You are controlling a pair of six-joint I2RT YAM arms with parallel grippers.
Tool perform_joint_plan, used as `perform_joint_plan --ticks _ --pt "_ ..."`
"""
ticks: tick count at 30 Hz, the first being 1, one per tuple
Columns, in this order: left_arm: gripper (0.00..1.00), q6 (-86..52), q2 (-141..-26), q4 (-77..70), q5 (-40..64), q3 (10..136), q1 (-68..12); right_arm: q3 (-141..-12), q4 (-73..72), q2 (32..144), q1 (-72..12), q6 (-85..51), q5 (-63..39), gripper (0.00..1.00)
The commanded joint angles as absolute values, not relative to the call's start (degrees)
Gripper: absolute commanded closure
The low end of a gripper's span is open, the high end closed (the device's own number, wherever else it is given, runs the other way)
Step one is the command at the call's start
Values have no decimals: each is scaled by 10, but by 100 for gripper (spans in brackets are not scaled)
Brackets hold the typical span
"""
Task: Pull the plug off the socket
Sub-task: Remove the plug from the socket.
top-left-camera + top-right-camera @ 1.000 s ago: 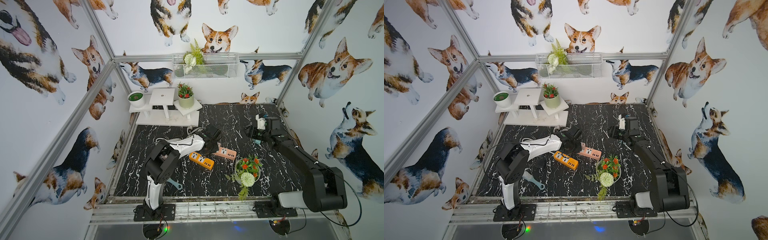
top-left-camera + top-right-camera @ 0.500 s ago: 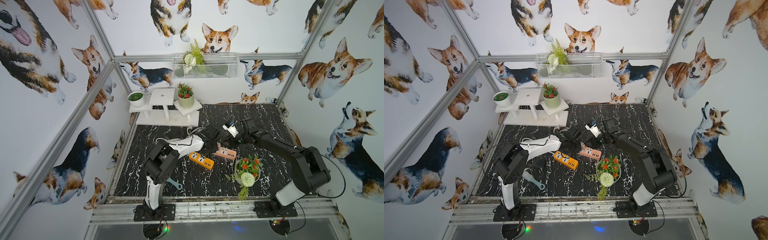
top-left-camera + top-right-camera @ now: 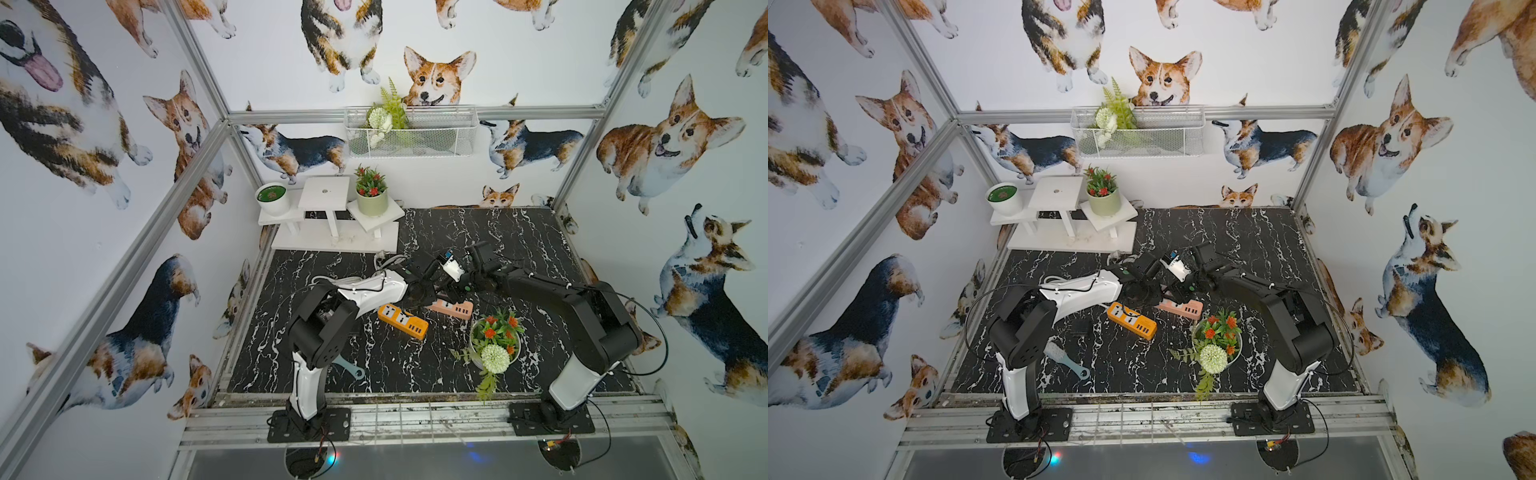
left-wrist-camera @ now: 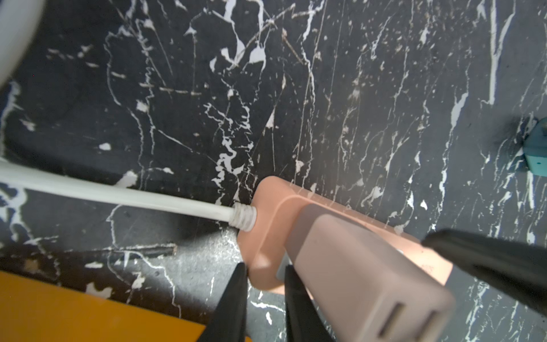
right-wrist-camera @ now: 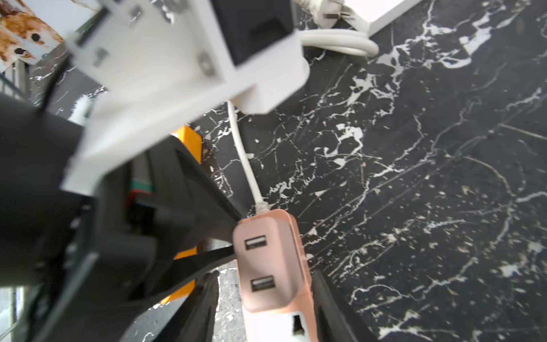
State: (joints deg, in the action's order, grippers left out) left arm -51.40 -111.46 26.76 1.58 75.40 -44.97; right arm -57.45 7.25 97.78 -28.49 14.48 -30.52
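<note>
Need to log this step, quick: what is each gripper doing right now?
Left gripper: part open beside the strip's end.
Right gripper: open, straddling the plug, not yet gripping.

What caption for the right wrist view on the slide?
Open right gripper straddles the pink USB plug seated in its pink power strip, left gripper part open beside the strip's end.

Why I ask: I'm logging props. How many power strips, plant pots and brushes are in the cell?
Power strips: 2 (orange strip, pink strip)
Plant pots: 3 (white pot, green pot, flower pot)
Brushes: 1 (blue brush)
Total: 6
</note>
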Motion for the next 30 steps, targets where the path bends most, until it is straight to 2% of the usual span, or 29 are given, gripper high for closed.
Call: perform_joint_plan --ticks 1,14,30 --pt "77 -505 -1128 378 13 743 -449 -569 42 977 -287 134 -283 43" --pt "77 -501 -1134 384 12 749 -448 -576 53 986 -290 153 -277 42" --pt "77 -493 -1139 392 9 755 -446 -590 58 1005 -307 181 -259 47"
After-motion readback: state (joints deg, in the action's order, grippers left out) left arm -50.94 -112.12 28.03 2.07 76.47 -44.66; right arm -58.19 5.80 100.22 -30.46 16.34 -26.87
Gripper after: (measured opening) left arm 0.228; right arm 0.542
